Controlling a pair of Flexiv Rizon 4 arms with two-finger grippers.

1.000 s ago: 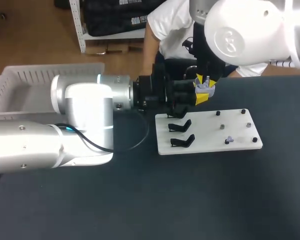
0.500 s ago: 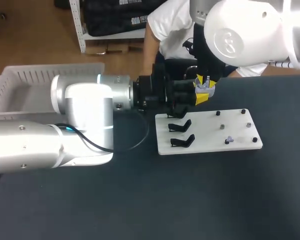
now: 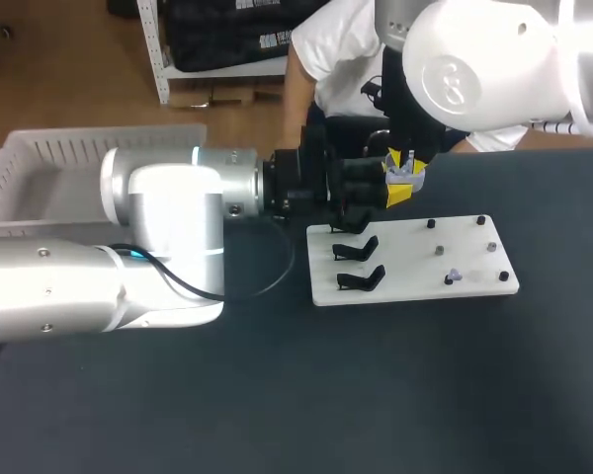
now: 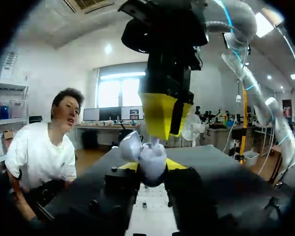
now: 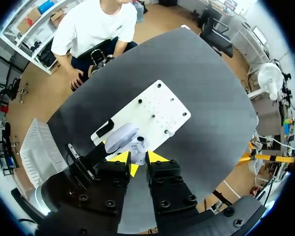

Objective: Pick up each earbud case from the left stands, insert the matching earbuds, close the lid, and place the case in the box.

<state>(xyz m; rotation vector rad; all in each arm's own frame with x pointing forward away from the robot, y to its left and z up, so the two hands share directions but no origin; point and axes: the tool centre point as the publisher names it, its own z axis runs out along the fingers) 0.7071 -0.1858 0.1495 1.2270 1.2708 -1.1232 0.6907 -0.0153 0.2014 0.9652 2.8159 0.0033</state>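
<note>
A pale lavender earbud case point(image 3: 406, 177) hangs above the far edge of the white board point(image 3: 474, 286), lid open. My left gripper point(image 3: 387, 194) is shut on the case point(image 4: 148, 156), whose lid tilts to one side. My right gripper point(image 3: 402, 160) comes straight down onto the case, and its yellow fingers point(image 4: 162, 114) show just above it in the left wrist view. In the right wrist view my right gripper point(image 5: 138, 158) is shut on a small lavender earbud point(image 5: 139, 147) at the case's mouth, with the lid point(image 5: 120, 137) beside it. Another lavender earbud point(image 3: 454, 276) sits on the board.
Three empty black stands point(image 3: 360, 248) point(image 3: 362, 278) sit on the board's left part, and several small dark pegs point(image 3: 480, 221) on its right part. A white slatted basket point(image 3: 40, 168) stands at the table's far left. The tabletop point(image 3: 395, 395) is dark.
</note>
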